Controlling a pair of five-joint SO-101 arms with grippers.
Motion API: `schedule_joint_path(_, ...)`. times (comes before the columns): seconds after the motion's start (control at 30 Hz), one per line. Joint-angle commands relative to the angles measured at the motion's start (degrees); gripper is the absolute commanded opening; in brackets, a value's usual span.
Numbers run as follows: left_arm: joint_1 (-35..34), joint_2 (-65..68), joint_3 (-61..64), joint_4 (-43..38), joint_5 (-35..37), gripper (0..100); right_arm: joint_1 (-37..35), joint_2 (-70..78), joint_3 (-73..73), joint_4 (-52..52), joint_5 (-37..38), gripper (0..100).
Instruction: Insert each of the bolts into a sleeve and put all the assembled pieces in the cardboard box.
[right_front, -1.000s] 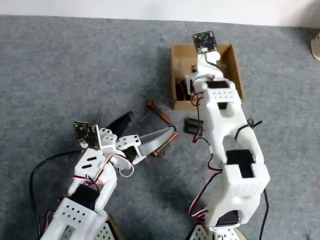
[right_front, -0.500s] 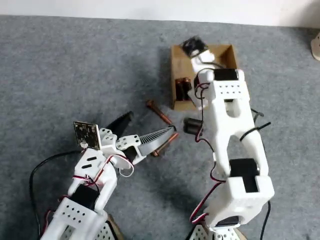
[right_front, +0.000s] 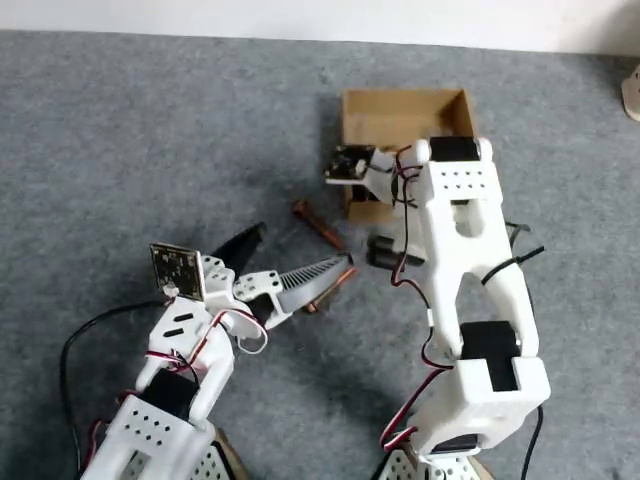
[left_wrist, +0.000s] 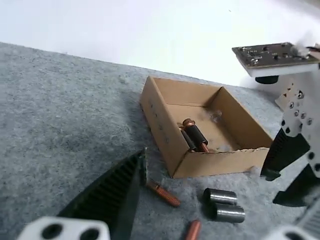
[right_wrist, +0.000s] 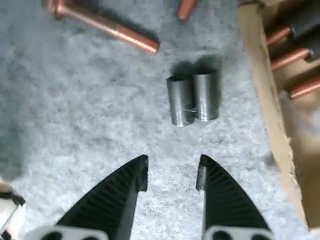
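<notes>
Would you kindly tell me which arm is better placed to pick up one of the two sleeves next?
Right, probably. The right end effector is open and points straight at the two sleeves just ahead; the left end effector sits farther off, beside a bolt.

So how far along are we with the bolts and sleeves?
Partly done: the cardboard box already holds assembled pieces, at least three by the right wrist view. Nothing is in hand: the right gripper hangs open over two loose sleeves, and the left gripper is open beside one bolt. Left: that bolt and a second bolt need sleeves, then boxing.
</notes>
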Motion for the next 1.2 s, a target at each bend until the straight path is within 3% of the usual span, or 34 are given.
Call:
schedule_joint_path(0.0,-0.13,-0.40,-0.57,-0.09,-1.14,48,-2.51,-1.63,1.98,0.31,3.16,14.6)
schedule_joint_path(0.73,-0.48,-0.92,-0.66,0.09,-1.23,48,-4.79,14.81,12.09,-20.35,3.08,14.4)
schedule_joint_path(0.83,-0.48,-0.92,-0.66,0.09,-1.23,48,-4.79,18.33,11.74,-21.05,2.99,2.3)
schedule_joint_path(1.0,-0.57,-0.92,-0.66,0.09,-1.23,48,-4.79,17.89,11.47,-18.86,-2.81,0.6)
schedule_joint_path(1.17,-0.57,-0.92,-0.75,0.09,-1.23,48,-4.53,6.73,11.12,-17.80,-10.11,0.5)
